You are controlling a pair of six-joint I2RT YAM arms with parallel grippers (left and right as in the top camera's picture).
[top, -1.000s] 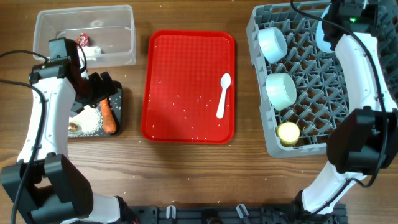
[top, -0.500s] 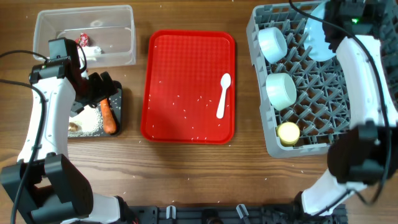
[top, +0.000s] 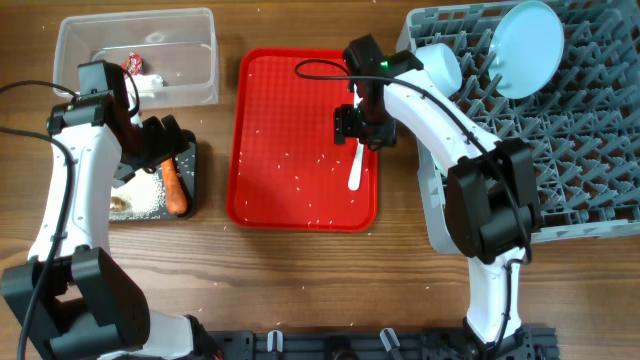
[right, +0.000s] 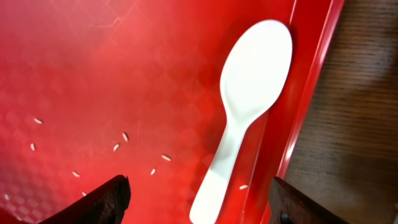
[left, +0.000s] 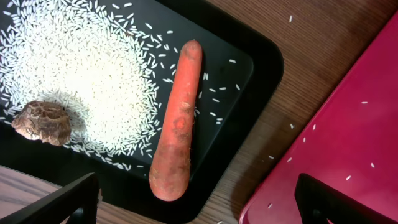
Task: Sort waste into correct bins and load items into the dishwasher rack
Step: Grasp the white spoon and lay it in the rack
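The white spoon (right: 249, 93) lies by the red serving tray's right rim, its handle between the jaws of my open right gripper (right: 202, 205), which hovers just above it (top: 358, 128). The pale-blue plate (top: 525, 45) stands on edge in the grey dishwasher rack (top: 570, 150), beside a pale-blue bowl (top: 440, 65). My left gripper (left: 198, 211) hangs wide open over the far end of the black tray (left: 249, 68), which holds the orange carrot (left: 177, 124), white rice (left: 81, 74) and a brown lump (left: 42, 122). The clear tub (top: 190, 45) holds the red-and-white wrapper (top: 133, 64).
The red serving tray (top: 290, 110) sits mid-table with scattered rice grains on it. A few grains lie on the wooden table (top: 300, 290) around it. My right arm reaches across the rack's left edge. The black tray (top: 188, 175) lies just in front of the clear tub.
My right arm has left the plate standing in the rack's far corner and swung left to the red tray, over the spoon, its jaws now open. The left arm has not moved.
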